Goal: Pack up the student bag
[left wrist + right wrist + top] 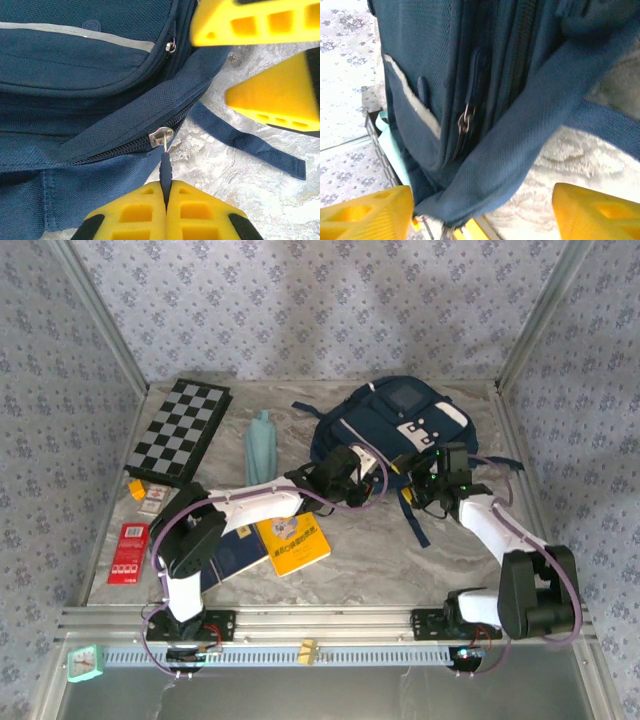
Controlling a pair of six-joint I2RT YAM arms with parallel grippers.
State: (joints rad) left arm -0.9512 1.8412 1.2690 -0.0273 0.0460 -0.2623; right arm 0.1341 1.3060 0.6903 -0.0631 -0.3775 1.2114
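Note:
The student bag (390, 420), navy with a white patch and stripe, lies at the back right of the table. My left gripper (166, 186) is shut on the dark zipper pull (165, 167) of the bag's main zipper, just below the silver slider (161, 136). In the top view the left gripper (365, 480) is at the bag's near left edge. My right gripper (482, 205) is open, its yellow fingers standing wide either side of a navy strap (520, 135) at the bag's side, gripping nothing. Its fingers (275, 95) also appear in the left wrist view.
A folded chessboard (180, 430) lies at the back left, with a pale teal bottle (261, 445) beside the bag. A yellow book (292, 543) and a dark blue book (232, 555) lie near the left arm. A red card (130, 550) sits by the left edge.

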